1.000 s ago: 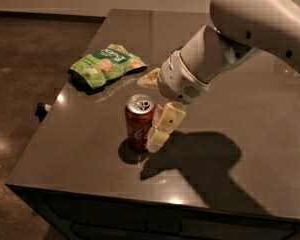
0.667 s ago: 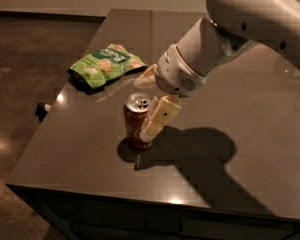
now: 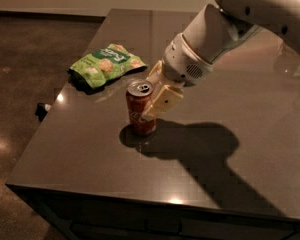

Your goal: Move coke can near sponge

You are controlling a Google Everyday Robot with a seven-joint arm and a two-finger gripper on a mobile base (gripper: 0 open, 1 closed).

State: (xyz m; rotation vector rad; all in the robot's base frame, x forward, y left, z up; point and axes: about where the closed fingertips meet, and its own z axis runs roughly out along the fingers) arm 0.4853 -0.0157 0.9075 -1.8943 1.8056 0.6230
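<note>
Camera view, starting at the gripper: closing on the coke can, one cream finger across its right side, the other behind the rim. Stands upright, at or barely off the table, toward the near edge, near the snack bag. Shows no sponge. Could tip or slip out of so slanted a pinch; could scrape along the top; could end beside the bag instead.
</note>
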